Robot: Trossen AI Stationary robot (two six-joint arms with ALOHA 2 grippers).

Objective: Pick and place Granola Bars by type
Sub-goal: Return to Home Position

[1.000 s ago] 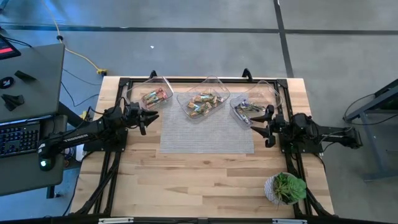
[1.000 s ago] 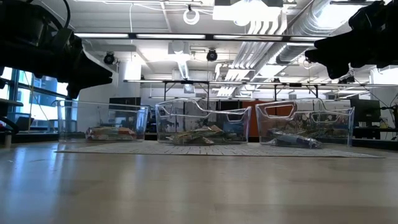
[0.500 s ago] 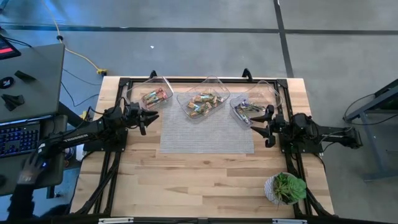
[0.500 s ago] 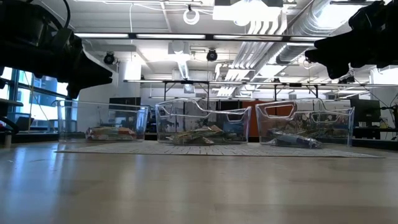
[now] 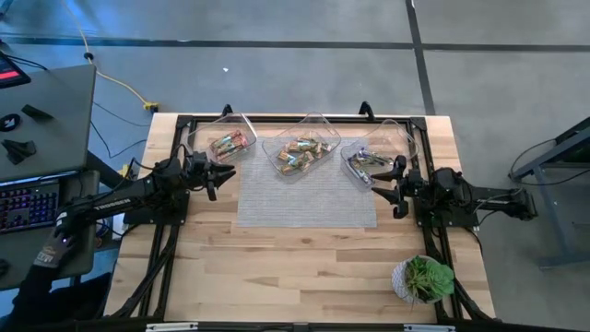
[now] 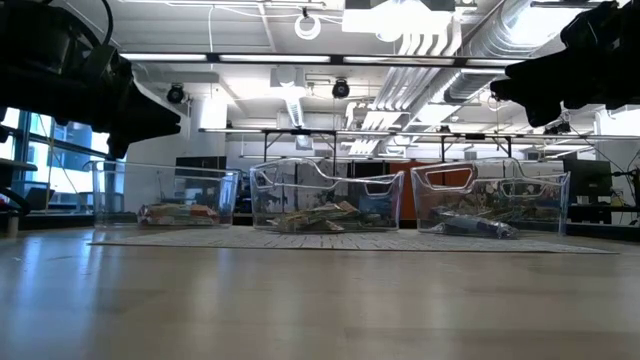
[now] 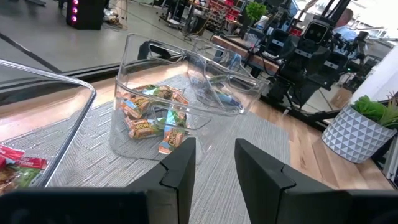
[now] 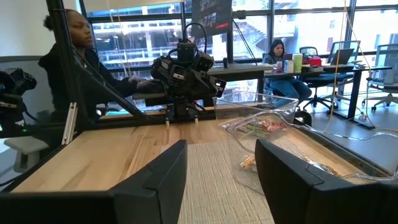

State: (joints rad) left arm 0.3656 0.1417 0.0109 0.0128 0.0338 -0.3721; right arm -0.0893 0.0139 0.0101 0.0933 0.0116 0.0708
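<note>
The granola bars lie in three clear tubs along the far edge of a grey mat (image 5: 307, 192): red-orange ones in the left tub (image 5: 230, 143), green-tan ones in the middle tub (image 5: 299, 153) (image 7: 152, 118), purple ones in the right tub (image 5: 369, 161). My left gripper (image 5: 219, 177) (image 7: 214, 165) hovers open at the mat's left edge, just near of the left tub. My right gripper (image 5: 387, 189) (image 8: 221, 168) hovers open at the mat's right edge, just near of the right tub. Neither holds anything.
A potted plant (image 5: 424, 277) stands at the table's near right corner. Bare wood lies near of the mat. A desk with a keyboard (image 5: 28, 205) sits left of the table, where a person's hand (image 5: 57, 247) shows. People sit beyond the table in the right wrist view.
Neither arm nor any bar has moved. A person's hand has come into view at the desk left of the table.
</note>
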